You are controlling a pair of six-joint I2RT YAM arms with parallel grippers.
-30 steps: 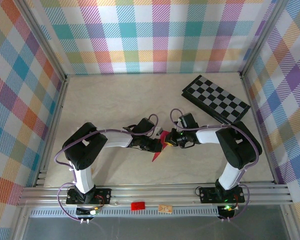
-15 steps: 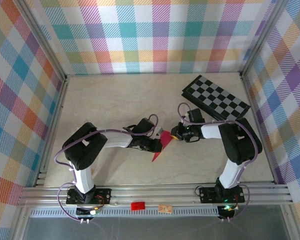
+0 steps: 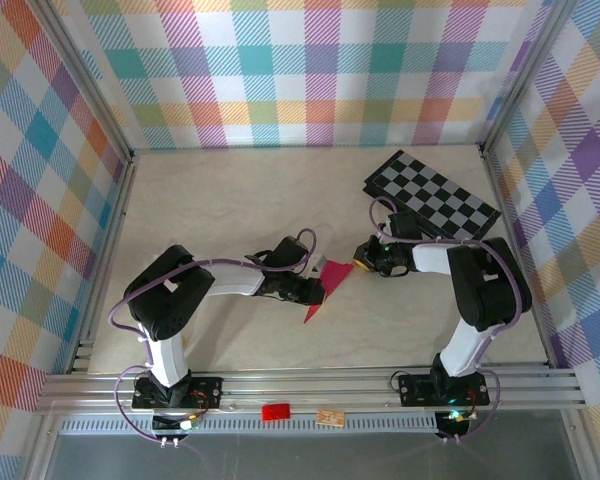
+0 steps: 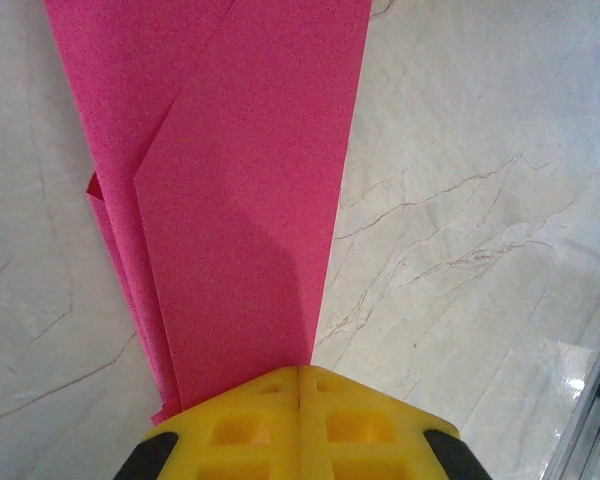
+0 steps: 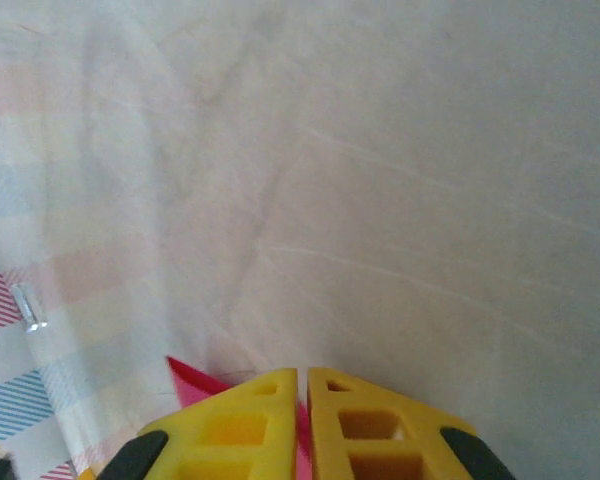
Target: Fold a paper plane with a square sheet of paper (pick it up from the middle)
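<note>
Left tool [image 4: 298,378]: pressed together, pinching paper plane [image 4: 250,180].
Right tool [image 5: 302,378]: nearly together, apparently nipping its wide end.
Long axis: ahead of left tool, toward right tool.

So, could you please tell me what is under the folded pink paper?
Beneath the folded pink paper, more pink layers peek out at its left edge, with the marbled table beyond. Whatever lies directly below is covered.

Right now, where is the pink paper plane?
In the overhead view the paper plane sits mid-table, pinched in the left fingers, with the right fingers at its far corner and the checkerboard beyond to the right.
</note>
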